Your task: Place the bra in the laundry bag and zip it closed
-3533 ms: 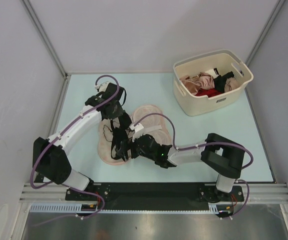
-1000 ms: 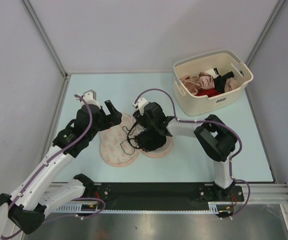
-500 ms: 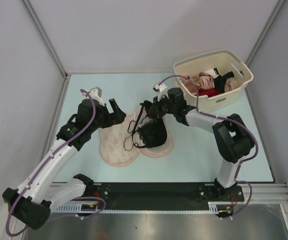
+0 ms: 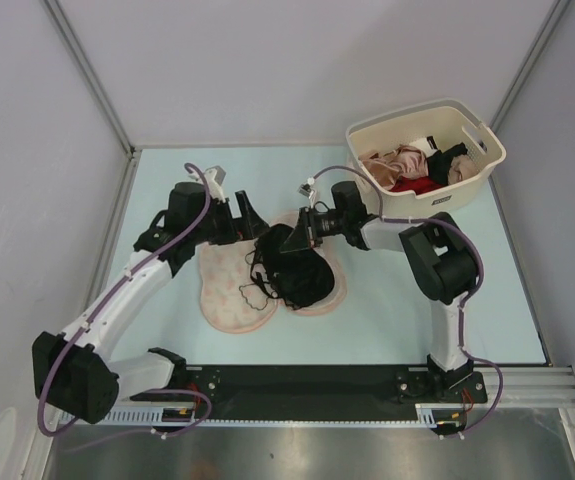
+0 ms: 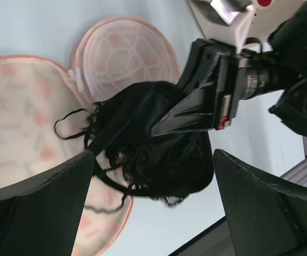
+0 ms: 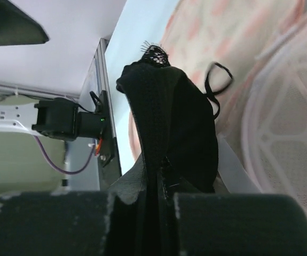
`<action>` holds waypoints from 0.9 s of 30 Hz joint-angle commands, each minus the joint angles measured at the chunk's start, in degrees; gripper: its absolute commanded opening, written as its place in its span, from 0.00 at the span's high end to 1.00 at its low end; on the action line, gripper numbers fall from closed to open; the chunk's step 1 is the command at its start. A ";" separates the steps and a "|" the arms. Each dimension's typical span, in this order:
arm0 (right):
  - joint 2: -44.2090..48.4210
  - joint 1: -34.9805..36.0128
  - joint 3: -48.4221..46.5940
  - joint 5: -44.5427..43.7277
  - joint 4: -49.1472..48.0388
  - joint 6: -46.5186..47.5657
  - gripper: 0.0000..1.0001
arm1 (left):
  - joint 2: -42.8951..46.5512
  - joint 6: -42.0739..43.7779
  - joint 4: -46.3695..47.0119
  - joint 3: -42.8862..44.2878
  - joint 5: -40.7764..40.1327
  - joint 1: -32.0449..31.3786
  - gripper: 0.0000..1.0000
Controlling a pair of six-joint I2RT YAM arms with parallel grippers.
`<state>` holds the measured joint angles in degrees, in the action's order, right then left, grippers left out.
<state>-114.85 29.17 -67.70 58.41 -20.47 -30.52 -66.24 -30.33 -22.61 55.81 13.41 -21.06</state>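
The laundry bag (image 4: 229, 295) lies open flat on the table with both lobes showing. Its printed lobe (image 5: 14, 117) and pale mesh lobe (image 5: 124, 50) appear in the left wrist view. The black lacy bra (image 4: 295, 272) is bunched over the middle of the bag, with thin straps trailing onto the left lobe. My right gripper (image 4: 302, 232) is shut on the bra's upper edge (image 6: 169, 117), the fabric pinched between its fingers and lifted there. My left gripper (image 4: 252, 215) stands wide open just left of the bra, holding nothing; in its own view the bra (image 5: 153, 144) hangs beyond its fingers.
A cream plastic basket (image 4: 417, 208) holding pink, red, beige and black garments stands at the back right. Grey walls close off the table's left, back and right sides. The two arms' wrists are close together over the bag.
My right gripper has closed on the bra and gathered it up over the bag's middle. The left arm has opened its gripper wide beside the bra.
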 commanded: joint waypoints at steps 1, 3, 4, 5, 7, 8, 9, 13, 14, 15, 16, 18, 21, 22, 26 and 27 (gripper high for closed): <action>-3.79 -1.39 -3.57 0.40 -3.88 -5.61 0.92 | -5.29 2.47 4.42 0.52 7.77 1.98 0.01; -4.94 -1.66 -4.98 -3.80 0.15 -3.50 0.87 | -6.53 1.77 5.47 0.35 7.95 2.42 0.03; -6.25 -1.83 -6.20 -5.40 2.52 -2.27 0.87 | -7.14 1.50 5.82 0.44 7.95 2.43 0.04; -6.70 -1.92 -7.61 -6.81 5.93 -0.08 0.87 | -8.46 1.32 6.43 0.44 7.95 2.43 0.06; -7.32 -2.27 -8.32 -12.49 9.37 1.60 0.86 | -9.78 0.89 6.70 0.88 8.39 2.43 0.10; -7.93 -2.27 -9.45 -14.36 11.05 3.87 0.86 | -11.01 0.71 6.88 0.79 8.74 2.43 0.11; -8.02 -2.19 -9.90 -15.95 12.28 5.11 0.86 | -11.37 0.53 7.23 0.79 9.26 2.43 0.13; -7.94 -0.35 -11.40 -31.28 18.69 10.65 0.94 | -12.16 -0.70 9.25 -1.14 9.79 2.34 0.19; -7.94 0.62 -11.66 -34.47 19.84 11.96 0.98 | -12.07 -0.87 9.51 -1.40 9.79 2.25 0.19; -7.76 1.32 -11.75 -37.46 20.11 13.98 1.00 | -12.07 -0.79 9.52 -1.58 9.71 2.16 0.20; -7.67 1.68 -11.49 -42.54 21.77 14.61 1.00 | -11.99 -0.70 9.52 -1.93 9.44 2.16 0.20; -7.15 3.34 -10.88 -50.63 21.87 16.10 1.00 | -11.72 -0.70 9.43 -2.46 9.18 2.07 0.20; -7.06 5.36 -11.13 -60.48 23.71 17.60 1.00 | -11.46 -0.61 8.99 -3.34 8.04 1.99 0.20; -6.88 5.63 -10.96 -60.87 23.55 17.60 1.00 | -11.28 -0.70 8.90 -3.51 8.04 1.99 0.20; -5.92 5.11 -10.79 -56.84 23.10 14.27 0.95 | -10.76 -0.70 8.73 -4.31 7.95 1.90 0.20; -5.31 4.85 -10.52 -54.92 23.11 13.22 0.95 | -10.58 -0.61 8.46 -4.66 7.60 1.90 0.19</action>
<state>-120.84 35.35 -78.37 8.78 -0.38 -16.71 -78.52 -30.55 -15.31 51.96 21.30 -19.09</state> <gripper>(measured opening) 0.076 0.803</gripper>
